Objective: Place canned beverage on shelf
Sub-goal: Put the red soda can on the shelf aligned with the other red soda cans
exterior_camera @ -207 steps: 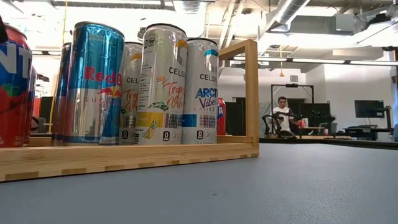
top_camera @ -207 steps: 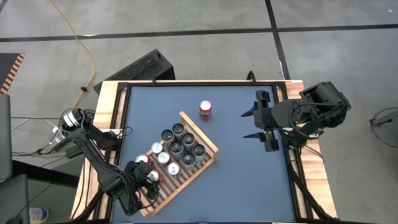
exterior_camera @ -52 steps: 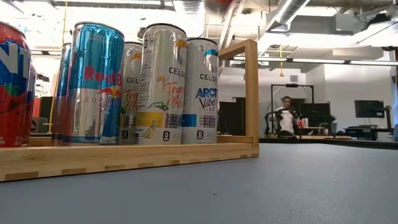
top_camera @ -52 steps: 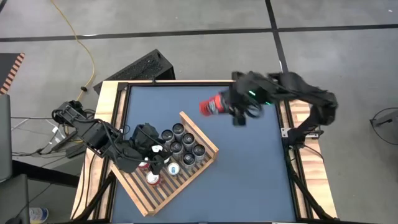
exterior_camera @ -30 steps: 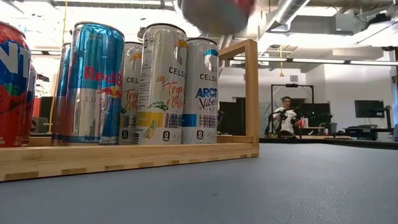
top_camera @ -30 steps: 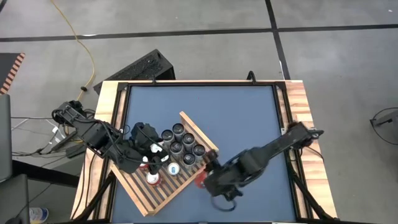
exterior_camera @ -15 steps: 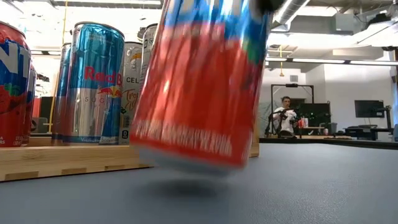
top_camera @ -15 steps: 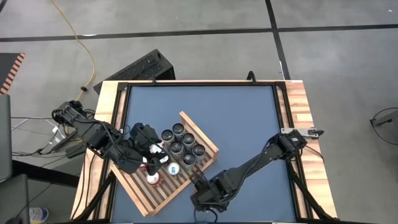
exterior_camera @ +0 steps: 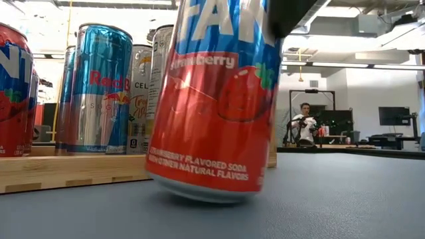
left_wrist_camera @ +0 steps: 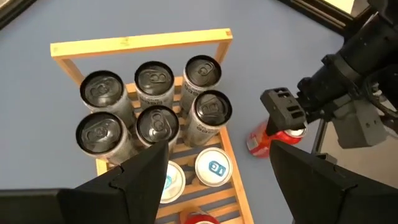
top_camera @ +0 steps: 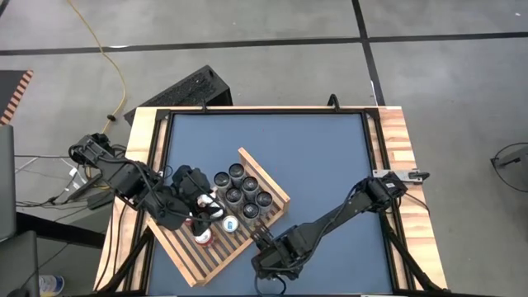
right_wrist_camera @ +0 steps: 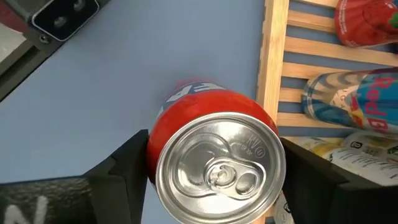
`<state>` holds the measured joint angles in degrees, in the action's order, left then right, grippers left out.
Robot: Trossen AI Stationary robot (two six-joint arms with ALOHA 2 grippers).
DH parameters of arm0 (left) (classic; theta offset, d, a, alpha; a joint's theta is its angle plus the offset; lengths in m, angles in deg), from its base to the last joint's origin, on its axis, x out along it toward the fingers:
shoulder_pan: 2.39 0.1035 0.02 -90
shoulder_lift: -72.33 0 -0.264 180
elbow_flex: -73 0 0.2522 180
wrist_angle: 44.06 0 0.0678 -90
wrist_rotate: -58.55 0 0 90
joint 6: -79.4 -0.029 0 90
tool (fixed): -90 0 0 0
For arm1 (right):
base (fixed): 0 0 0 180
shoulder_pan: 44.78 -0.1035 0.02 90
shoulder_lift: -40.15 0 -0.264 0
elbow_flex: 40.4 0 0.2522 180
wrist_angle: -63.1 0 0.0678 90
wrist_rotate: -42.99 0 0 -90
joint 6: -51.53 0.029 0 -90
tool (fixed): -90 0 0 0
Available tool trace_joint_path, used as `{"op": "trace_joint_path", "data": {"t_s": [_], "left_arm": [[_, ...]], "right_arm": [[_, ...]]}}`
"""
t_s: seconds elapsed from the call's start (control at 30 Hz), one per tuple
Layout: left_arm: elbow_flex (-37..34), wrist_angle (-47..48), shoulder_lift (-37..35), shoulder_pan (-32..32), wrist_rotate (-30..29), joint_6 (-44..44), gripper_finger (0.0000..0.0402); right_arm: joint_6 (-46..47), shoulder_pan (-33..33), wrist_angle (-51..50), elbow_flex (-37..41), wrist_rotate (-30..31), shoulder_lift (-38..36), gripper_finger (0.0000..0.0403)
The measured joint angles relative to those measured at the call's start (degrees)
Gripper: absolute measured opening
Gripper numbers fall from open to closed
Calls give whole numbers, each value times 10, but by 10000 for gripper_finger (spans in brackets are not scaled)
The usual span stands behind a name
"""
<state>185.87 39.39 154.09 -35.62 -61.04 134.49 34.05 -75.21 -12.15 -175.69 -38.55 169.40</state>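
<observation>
Where the shelf (top_camera: 235, 223) lies slantwise at the lower left centre of the high view, it holds a block of six dark-topped cans (top_camera: 242, 189) at its upper right end, a few more cans beside them, and bare slats toward the lower left. The left gripper (top_camera: 200, 210) hangs over the cans at the shelf's middle with a gap between its fingers, gripping nothing. The right gripper (top_camera: 266, 246) is just off the shelf's lower right edge, its fingers on either side of the red can (right_wrist_camera: 214, 149); whether they press it I cannot tell. From above, the arm hides that can; the left wrist view shows it red on the table (top_camera: 330, 157) just outside the frame, under the right gripper. The low view fills its centre with the tilted red can, its base on the table. The right wrist view looks down on its silver top, just beside the shelf's rail.
</observation>
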Motion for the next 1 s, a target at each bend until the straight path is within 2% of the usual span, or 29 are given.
{"op": "trace_joint_path", "data": {"t_s": [0.43,0.57,0.7,0.83,1.0], "left_arm": [[0,-5,0,-1,4,-9,265],[0,-20,1,-8,1,-22,265],[0,-41,15,-17,-12,-41,265],[0,-77,44,-34,-7,-90,265],[0,-152,100,-50,24,-197,266]], "right_arm": [[12,0,7,-1,-10,-3,327],[27,2,-21,-46,-8,-6,333],[38,3,-93,-134,-8,-13,333],[83,7,-133,-109,-9,-99,332],[199,9,-212,-113,4,-219,332]]}}
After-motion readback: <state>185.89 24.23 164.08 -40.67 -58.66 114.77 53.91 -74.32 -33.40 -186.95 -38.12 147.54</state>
